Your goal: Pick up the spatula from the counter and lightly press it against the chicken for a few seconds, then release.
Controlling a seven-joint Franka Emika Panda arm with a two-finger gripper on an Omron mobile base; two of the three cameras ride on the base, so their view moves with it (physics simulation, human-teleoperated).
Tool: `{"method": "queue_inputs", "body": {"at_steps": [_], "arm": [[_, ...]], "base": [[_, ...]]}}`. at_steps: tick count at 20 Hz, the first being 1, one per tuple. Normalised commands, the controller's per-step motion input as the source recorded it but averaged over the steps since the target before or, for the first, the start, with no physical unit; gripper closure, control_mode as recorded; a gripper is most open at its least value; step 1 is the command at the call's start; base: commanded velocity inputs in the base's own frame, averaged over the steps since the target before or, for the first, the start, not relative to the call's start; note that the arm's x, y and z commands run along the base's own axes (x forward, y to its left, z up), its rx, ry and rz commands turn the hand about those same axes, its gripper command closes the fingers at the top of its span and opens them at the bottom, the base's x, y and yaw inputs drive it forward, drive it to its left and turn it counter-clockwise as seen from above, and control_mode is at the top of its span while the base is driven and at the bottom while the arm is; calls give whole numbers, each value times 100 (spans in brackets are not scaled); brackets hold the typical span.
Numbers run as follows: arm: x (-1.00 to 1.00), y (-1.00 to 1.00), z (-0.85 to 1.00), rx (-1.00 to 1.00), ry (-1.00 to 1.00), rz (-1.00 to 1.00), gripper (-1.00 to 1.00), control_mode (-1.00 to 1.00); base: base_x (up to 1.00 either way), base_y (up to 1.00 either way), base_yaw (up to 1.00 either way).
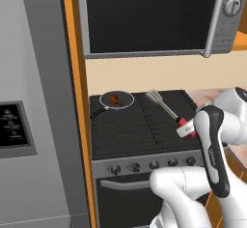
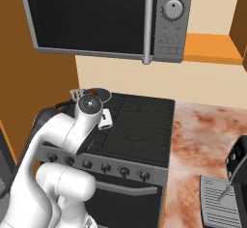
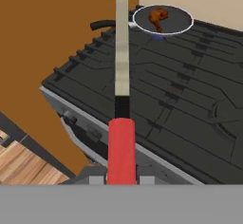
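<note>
The arm (image 1: 214, 147) bends forward over the stove (image 3: 190, 99), end effector (image 3: 121, 178) clamped on the red-handled spatula (image 3: 122, 66); the chicken (image 3: 158, 17) sits in the pan (image 3: 176, 23) ahead of it.

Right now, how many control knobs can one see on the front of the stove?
5, in the left base view: the knobs stand in one row along the front panel of the stove. The arm may hide another at the right end.

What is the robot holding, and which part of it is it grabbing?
The spatula. The gripper is shut on its red handle, with the slotted blade sticking out over the stove.
</note>
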Motion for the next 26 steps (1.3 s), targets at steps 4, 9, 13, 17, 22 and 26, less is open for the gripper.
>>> {"method": "queue_inputs", "body": {"at_steps": [4,9,13,17,22,26], "arm": [[34,0,0,-2,0,2,100,-100],[31,0,0,-1,-1,12,100,-100],[32,0,0,-1,-2,14,100,-100],[18,0,0,-8,-2,10,100,-100],[19,0,0,-10,-2,5,100,-100],[20,0,-4,-3,-4,6,100,-100]], "base": [[0,0,0],[0,0,0],[0,0,0],[0,0,0],[0,0,0],[0,0,0]]}}
